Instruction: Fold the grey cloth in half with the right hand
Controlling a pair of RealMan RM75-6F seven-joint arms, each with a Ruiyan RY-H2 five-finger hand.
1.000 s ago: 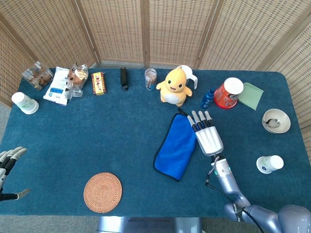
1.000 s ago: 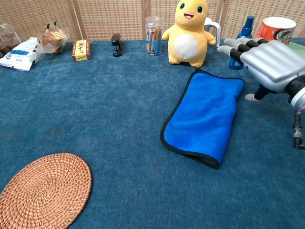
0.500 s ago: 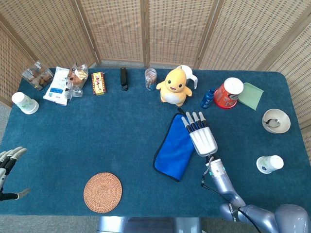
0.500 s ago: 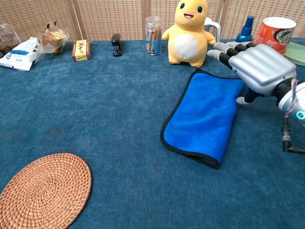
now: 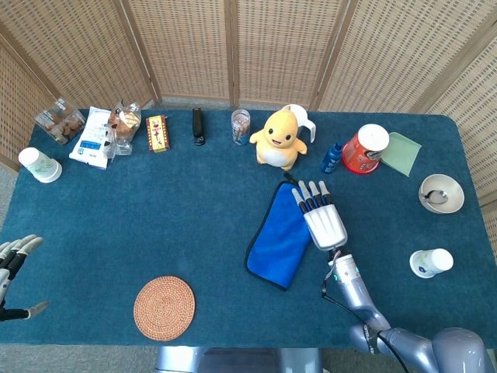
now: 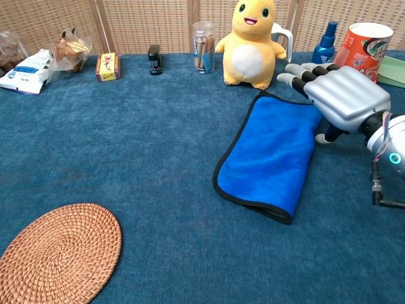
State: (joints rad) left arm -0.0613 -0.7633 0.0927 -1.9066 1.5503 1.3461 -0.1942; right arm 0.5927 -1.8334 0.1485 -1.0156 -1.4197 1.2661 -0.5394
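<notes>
Right hand (image 6: 345, 95) flat, palm down, fingers (image 5: 309, 196) straight and spread, holding nothing. It hangs over the right-hand long edge of the cloth (image 6: 272, 155), fingertips reaching toward the far corner near the yellow duck toy (image 6: 250, 42). From the chest view I judge it is above the fabric rather than pressing on it, but whether the underside touches I cannot tell.

Cloth itself: task calls it grey, it reads bright blue with a dark trim. Lies mid-table on the teal table covering (image 5: 186, 210), long axis slanted, far end just short of the toy, near end toward me. The near end shows a doubled lip with a dark seam between two layers, so I take it to be folded over once. Top layer fairly smooth; edges line up roughly.

Judgement: fold looks done or nearly so. What may be left is a pat to flatten, then drawing the hand clear.

Left hand (image 5: 14, 268) at the table's near left edge, fingers loosely apart, nothing in it, well apart from the cloth.
</notes>
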